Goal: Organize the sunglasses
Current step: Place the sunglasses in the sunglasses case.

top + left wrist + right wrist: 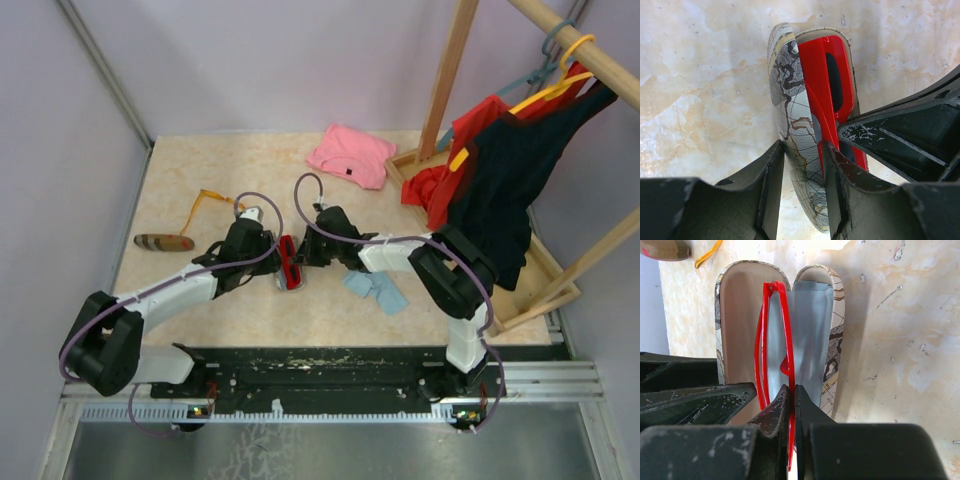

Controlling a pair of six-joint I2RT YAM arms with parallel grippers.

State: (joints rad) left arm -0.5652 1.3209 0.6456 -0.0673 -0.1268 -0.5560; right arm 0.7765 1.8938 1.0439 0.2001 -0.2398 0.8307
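Observation:
The red sunglasses (pixel 288 256) stand on edge inside an open grey-patterned case (pixel 296 283) at the table's middle. My right gripper (pixel 793 400) is shut on the red frame (pixel 786 365) and holds it in the case's open shell (pixel 737 315). My left gripper (pixel 804 170) is part open around one wall of that case (pixel 790 100), with the red sunglasses (pixel 820 75) just beyond its right finger. In the top view the left gripper (pixel 270 255) and the right gripper (pixel 305 255) meet at the case. The orange-amber sunglasses (pixel 213 198) lie loose at the far left.
An oblong brown case (pixel 163 242) lies at the left. Light blue cloths (pixel 378 290) lie right of the case. A pink shirt (pixel 352 155) lies at the back. A wooden rack (pixel 450 70) with red and black clothes fills the right side.

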